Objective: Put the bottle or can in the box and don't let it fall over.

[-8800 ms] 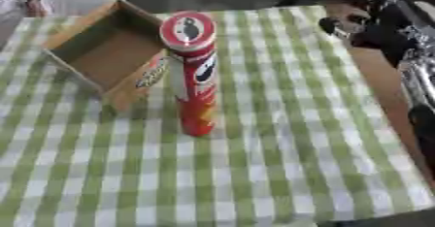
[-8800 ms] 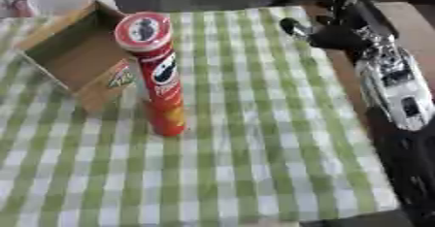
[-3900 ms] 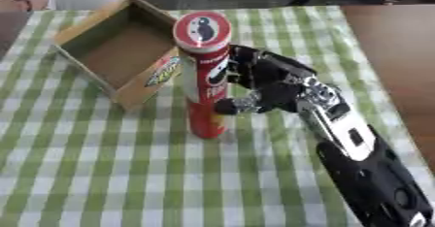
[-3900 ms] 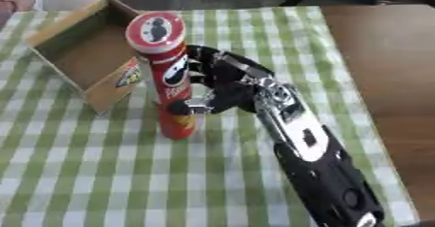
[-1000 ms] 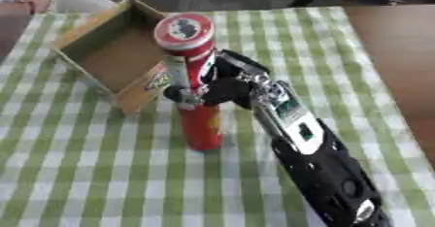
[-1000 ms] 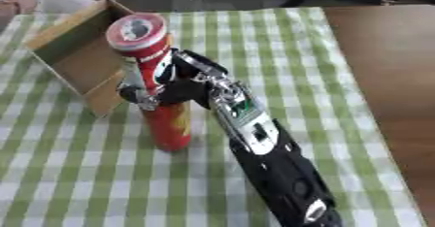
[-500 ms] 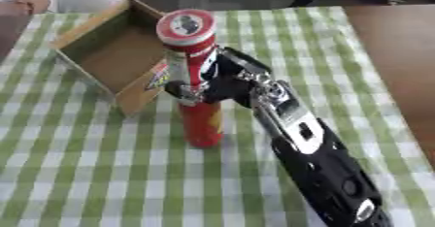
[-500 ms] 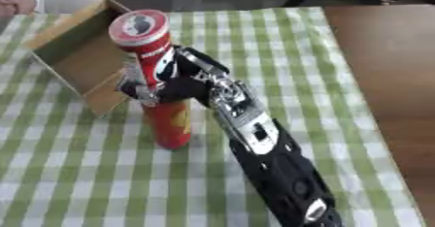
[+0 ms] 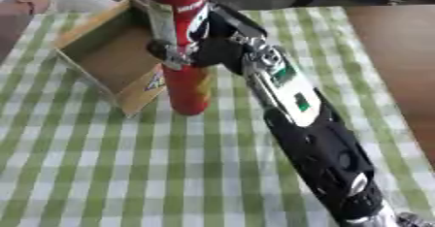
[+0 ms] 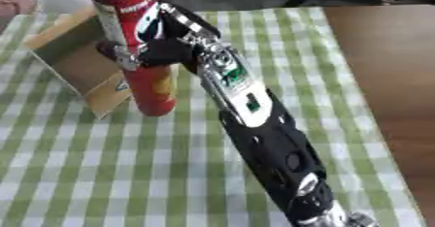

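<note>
One hand working | right hand (image 9: 208, 51) curled round tall red chip can (image 9: 185, 83) at mid-height | can upright, just beside cardboard box (image 9: 106, 56) | checked cloth (image 9: 102, 172) under both

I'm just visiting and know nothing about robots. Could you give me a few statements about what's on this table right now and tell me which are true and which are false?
1. The robot's right hand has its fingers wrapped round the tall red can. True.
2. The can is already inside the cardboard box. False: it is outside the box, next to its near right wall.
3. The can is lying on its side. False: it is roughly upright, lid at the top.
4. The box is open and holds nothing that can be seen. True.
5. The table is covered with a green and white checked cloth. True.
6. The robot's left hand is helping to hold the can. False: no left hand shows in either view.
</note>
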Action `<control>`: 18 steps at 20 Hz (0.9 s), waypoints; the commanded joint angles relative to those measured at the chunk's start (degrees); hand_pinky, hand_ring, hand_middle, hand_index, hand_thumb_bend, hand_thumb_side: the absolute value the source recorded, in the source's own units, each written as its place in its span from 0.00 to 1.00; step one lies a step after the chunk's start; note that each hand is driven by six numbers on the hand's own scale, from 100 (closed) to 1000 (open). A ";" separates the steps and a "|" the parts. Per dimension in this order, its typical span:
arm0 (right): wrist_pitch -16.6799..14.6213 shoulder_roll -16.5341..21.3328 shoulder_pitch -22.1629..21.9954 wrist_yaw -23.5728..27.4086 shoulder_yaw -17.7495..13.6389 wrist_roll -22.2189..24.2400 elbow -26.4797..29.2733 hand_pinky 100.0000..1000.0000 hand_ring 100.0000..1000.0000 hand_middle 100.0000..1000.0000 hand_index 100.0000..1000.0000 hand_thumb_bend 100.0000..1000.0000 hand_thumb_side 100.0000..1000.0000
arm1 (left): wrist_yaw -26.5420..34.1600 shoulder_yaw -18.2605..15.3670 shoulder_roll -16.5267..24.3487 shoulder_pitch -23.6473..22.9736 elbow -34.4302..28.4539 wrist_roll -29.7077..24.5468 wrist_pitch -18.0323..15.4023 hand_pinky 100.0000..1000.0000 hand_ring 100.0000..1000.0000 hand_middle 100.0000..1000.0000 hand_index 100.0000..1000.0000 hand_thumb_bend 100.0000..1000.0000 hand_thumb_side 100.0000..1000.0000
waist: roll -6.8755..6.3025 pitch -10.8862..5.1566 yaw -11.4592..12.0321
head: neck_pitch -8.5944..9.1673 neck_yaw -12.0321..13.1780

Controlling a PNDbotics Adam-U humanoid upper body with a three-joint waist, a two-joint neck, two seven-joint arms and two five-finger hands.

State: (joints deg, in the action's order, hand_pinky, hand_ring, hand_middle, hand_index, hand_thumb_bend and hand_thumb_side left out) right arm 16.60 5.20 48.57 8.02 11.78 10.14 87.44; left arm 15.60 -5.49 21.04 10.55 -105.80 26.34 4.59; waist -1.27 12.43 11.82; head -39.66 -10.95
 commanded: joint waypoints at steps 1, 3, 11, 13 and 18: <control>-0.76 -0.38 3.93 0.25 -0.81 -1.06 -0.77 0.86 0.28 0.39 0.16 0.19 0.00 | 0.03 -0.07 0.95 0.47 -0.98 -0.17 -0.05 0.82 0.89 0.72 0.74 0.46 0.65 | -0.25 -0.86 0.33 | 0.46 -0.06; -1.26 -0.70 5.98 -0.27 -1.14 -1.68 -2.10 0.86 0.28 0.39 0.16 0.19 0.00 | 0.02 -0.06 0.92 0.56 -1.00 -0.19 -0.04 0.82 0.89 0.72 0.74 0.46 0.65 | -0.24 -0.71 0.52 | 0.64 -0.16; -4.46 -3.78 14.27 -3.73 -3.65 -5.59 -10.62 0.86 0.27 0.39 0.16 0.18 0.00 | 0.12 0.16 0.66 1.85 -1.34 -0.47 -0.02 0.83 0.89 0.72 0.74 0.46 0.65 | -0.21 0.76 2.18 | 2.67 -1.68; -5.60 -4.50 16.09 -5.18 -4.42 -6.60 -13.65 0.85 0.27 0.39 0.16 0.18 0.00 | 0.16 0.24 0.63 2.34 -1.50 -0.58 0.00 0.83 0.89 0.72 0.74 0.46 0.65 | -0.10 1.22 2.80 | 3.34 -2.24; -9.11 -5.87 19.79 -7.90 -7.35 -10.32 -19.60 0.85 0.28 0.39 0.16 0.17 0.00 | 0.27 0.44 0.36 4.07 -2.01 -0.82 0.00 0.83 0.89 0.72 0.74 0.46 0.65 | 0.28 2.78 4.69 | 5.16 -4.27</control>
State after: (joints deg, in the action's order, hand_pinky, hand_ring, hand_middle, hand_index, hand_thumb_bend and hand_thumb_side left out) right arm 8.33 -0.36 66.62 0.96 5.33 0.79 68.44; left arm 15.62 -4.90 20.58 13.98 -106.38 25.74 4.65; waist -0.66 16.17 16.51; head -35.53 -14.70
